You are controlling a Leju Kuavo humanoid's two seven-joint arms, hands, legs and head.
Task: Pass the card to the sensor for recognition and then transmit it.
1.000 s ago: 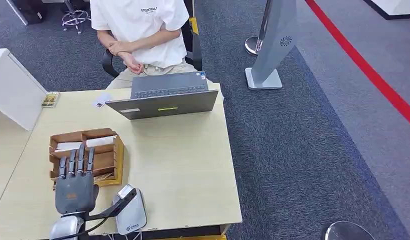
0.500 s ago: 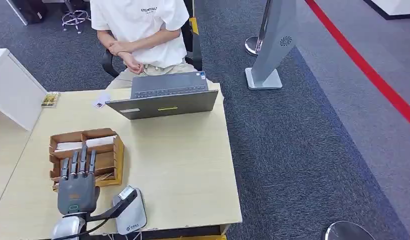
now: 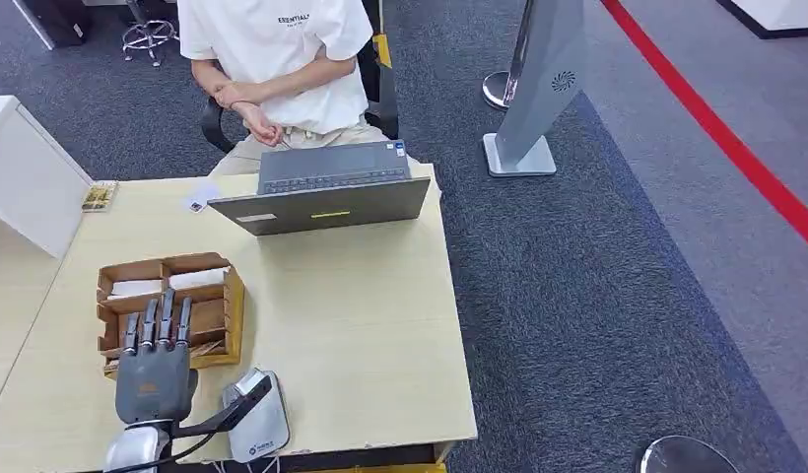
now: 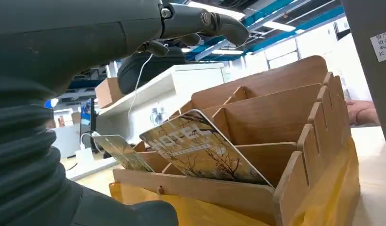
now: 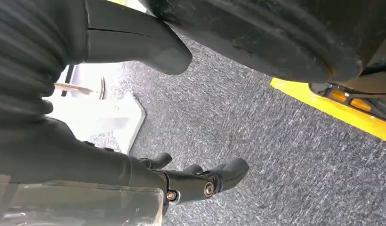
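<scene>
Left robot hand [image 3: 155, 372] hovers over the pale wooden desk [image 3: 361, 325] with its dark fingers [image 3: 164, 320] stretched forward and spread, holding nothing, its fingertips above the near edge of the brown wooden card organiser box [image 3: 208, 310]. From the left wrist view the fingers [image 4: 205, 21] reach out above the box's compartments without touching them. A card printed with a bare-tree picture [image 4: 203, 150] leans tilted in the nearest compartment of the box, and a second, similar card [image 4: 123, 153] leans in the compartment next to it; neither is gripped. White cards [image 3: 168, 284] lie in the far compartments of the box, seen from the head view. Just beside the left robot hand, near the desk's front edge, sits the grey-and-white card sensor [image 3: 257, 419].

Right robot hand [image 5: 200, 181] hangs over the grey carpet [image 5: 257, 127], its dark fingers stretched out with nothing between them.

At the far side of the desk a grey laptop [image 3: 326, 192] stands open, and a person in a white T-shirt [image 3: 277, 49] sits behind it with hands together. A small white card [image 3: 195, 202] lies on the desk left of the laptop, well apart from the box.
</scene>
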